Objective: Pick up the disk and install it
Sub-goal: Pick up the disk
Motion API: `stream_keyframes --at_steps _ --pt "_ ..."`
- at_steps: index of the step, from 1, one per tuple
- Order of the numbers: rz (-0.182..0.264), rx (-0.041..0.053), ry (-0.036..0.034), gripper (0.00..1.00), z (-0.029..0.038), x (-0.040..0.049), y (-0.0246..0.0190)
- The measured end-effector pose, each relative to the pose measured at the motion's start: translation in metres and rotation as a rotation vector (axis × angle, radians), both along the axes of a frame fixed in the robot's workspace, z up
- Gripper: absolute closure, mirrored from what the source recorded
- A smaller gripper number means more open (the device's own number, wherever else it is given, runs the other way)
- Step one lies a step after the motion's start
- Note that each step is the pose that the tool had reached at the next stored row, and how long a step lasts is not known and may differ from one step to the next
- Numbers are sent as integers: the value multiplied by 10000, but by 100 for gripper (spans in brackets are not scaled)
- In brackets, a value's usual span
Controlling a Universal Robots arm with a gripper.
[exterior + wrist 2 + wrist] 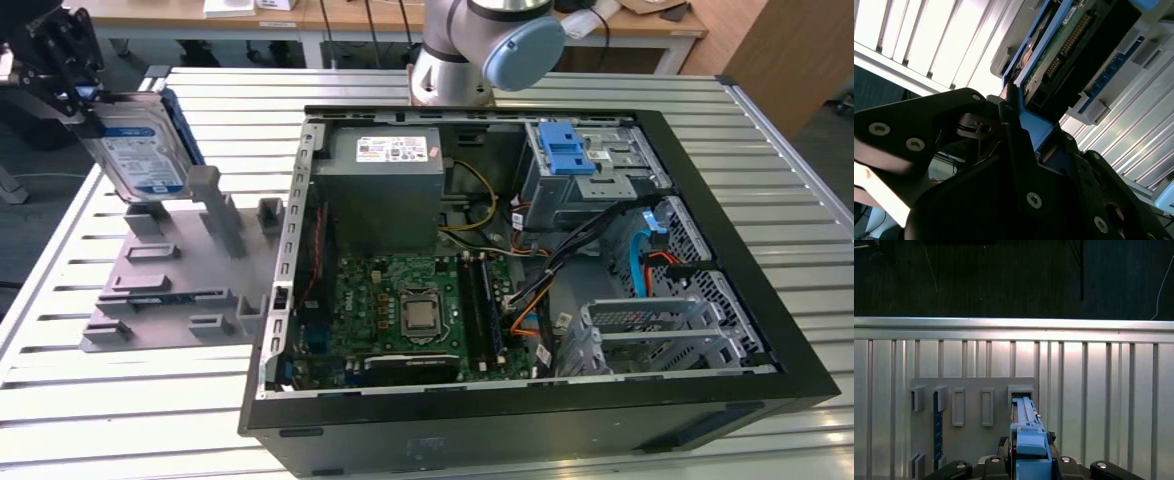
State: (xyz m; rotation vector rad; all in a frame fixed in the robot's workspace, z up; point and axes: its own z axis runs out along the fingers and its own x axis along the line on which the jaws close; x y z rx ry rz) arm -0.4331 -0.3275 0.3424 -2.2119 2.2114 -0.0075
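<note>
Slatted metal tabletop (134,420) carries an open computer case (534,420); read everything from that case. Your gripper (80,95) is clamped on the upper end of the disk (138,150), which stands upright, long axis vertical. It is outside the case on the exterior view's left, over the grey slotted holder (160,280). You cannot tell whether its lower end clears the slot. The drive bay (587,160) with its blue latch sits inside the case's far corner, well apart from the disk. The gripper points down, away from the arm's base (447,70) behind the case.
</note>
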Motion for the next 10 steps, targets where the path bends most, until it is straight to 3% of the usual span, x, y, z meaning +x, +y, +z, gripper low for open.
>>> stream_keyframes --at_steps 10 --pt "0 0 0 64 102 0 0"
